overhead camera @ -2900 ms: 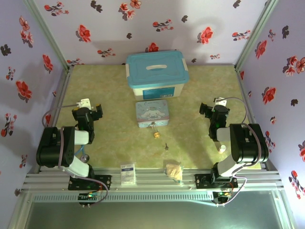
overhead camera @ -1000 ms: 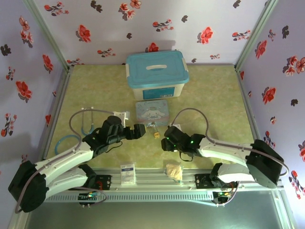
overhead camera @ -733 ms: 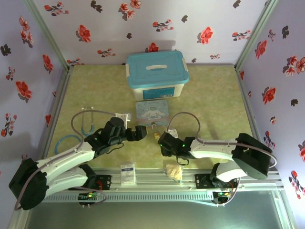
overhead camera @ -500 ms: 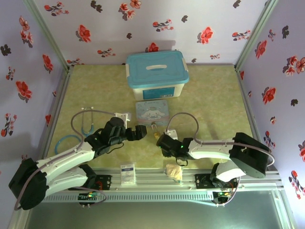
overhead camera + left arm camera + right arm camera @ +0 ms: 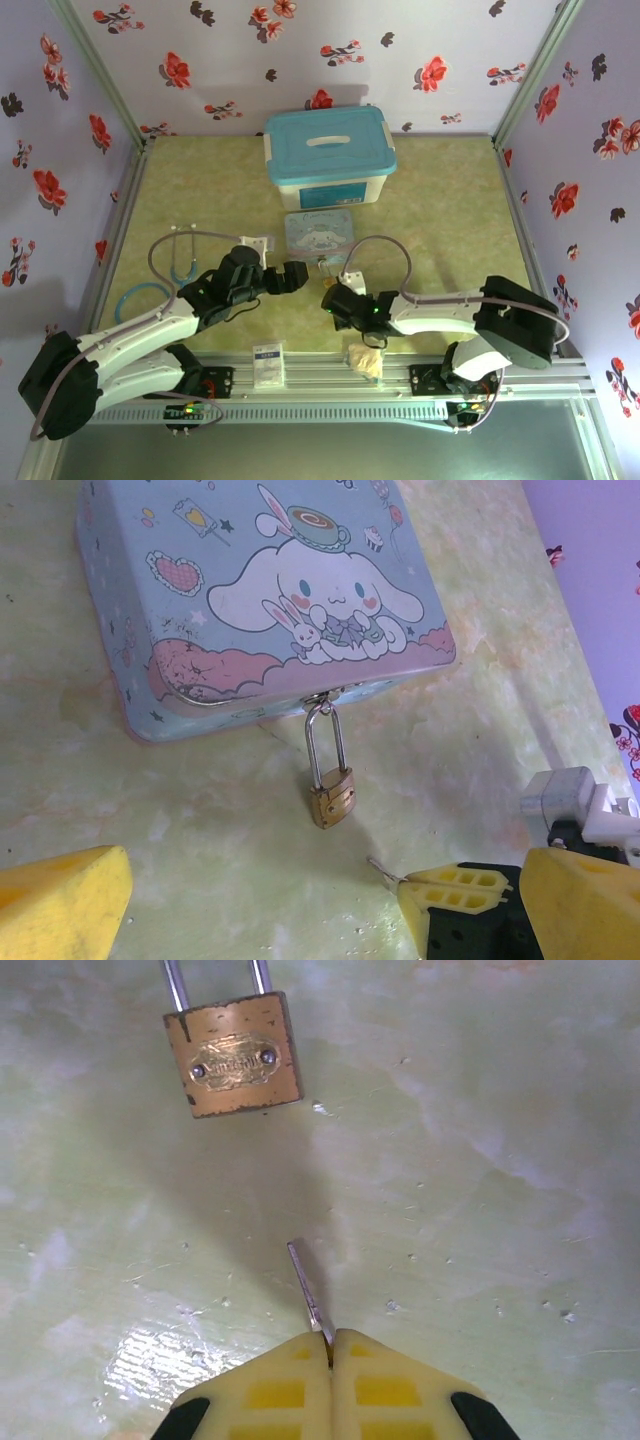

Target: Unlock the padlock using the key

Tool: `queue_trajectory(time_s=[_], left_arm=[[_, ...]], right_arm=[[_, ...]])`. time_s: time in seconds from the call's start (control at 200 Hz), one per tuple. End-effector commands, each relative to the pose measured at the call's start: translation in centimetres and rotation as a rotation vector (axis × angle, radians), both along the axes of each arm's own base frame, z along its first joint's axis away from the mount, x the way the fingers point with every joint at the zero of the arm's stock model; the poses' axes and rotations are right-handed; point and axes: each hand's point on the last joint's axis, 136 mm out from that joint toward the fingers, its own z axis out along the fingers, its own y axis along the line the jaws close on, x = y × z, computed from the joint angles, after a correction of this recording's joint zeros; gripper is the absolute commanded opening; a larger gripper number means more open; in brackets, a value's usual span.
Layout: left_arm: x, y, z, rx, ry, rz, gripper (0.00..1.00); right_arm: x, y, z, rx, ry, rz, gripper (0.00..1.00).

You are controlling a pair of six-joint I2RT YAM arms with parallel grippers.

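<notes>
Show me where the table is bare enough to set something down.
Widest bare patch: the table right of the lidded box and tin, up to the right wall. A smaller one lies left of the box. Crowded: in front of the tin, where the padlock, the key in the right claw and the left claw meet.

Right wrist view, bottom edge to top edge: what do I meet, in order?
right gripper, shut → key, pinched in its fingertips and pointing ahead → padlock, lying apart from the key's tip
</notes>
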Motion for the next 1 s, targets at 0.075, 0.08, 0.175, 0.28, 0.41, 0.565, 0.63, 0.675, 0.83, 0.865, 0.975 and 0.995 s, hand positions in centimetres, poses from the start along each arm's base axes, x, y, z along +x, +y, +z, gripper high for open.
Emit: queue_trajectory(time_s=[0.075, 0.08, 0.175, 0.28, 0.41, 0.565, 0.63, 0.675, 0.83, 0.865, 0.975, 0.995], left_arm=[[0.3, -0.9, 0.9, -0.048, -0.054, -0.022, 1.00], [0.3, -1.0, 0.9, -0.051, -0.056, -0.024, 1.00], [-0.2, -2.4, 2.3, -0.143, -0.101, -0.097, 0.99], [-0.9, -3.5, 3.9, -0.267, -0.158, -0.156, 0.97], [-1.6, -4.2, 5.2, -0.350, -0.206, -0.210, 0.92], [-2.0, -5.0, 6.1, -0.403, -0.218, -0.228, 0.87], [-2.1, -5.5, 6.2, -0.408, -0.210, -0.236, 0.85], [-1.8, -5.7, 6.2, -0.416, -0.206, -0.225, 0.84], [-1.0, -6.5, 6.5, -0.443, -0.176, -0.197, 0.79], [-1.0, -6.7, 6.5, -0.445, -0.173, -0.204, 0.77], [-0.9, -7.2, 6.6, -0.487, -0.167, -0.202, 0.72], [-0.9, -7.3, 6.7, -0.499, -0.165, -0.205, 0.71]], right_arm=[[-1.1, -0.4, -0.7, 0.155, 0.088, 0.061, 0.00], [-1.0, -0.4, -0.7, 0.162, 0.089, 0.062, 0.00], [-0.8, -0.1, 1.2, 0.275, 0.076, 0.121, 0.00], [-0.3, -0.5, 3.4, 0.345, 0.029, 0.170, 0.00], [0.9, -1.0, 6.1, 0.493, 0.006, 0.151, 0.00], [1.5, 0.5, 11.0, 0.705, -0.058, 0.181, 0.00], [1.6, 1.1, 12.7, 0.767, -0.080, 0.196, 0.00], [1.6, 1.5, 13.7, 0.808, -0.090, 0.210, 0.00], [1.8, 1.9, 16.0, 0.886, -0.128, 0.218, 0.00], [1.8, 1.9, 16.4, 0.892, -0.137, 0.218, 0.00], [2.0, 2.1, 17.1, 0.918, -0.153, 0.219, 0.00], [2.0, 2.1, 17.1, 0.919, -0.155, 0.218, 0.00]])
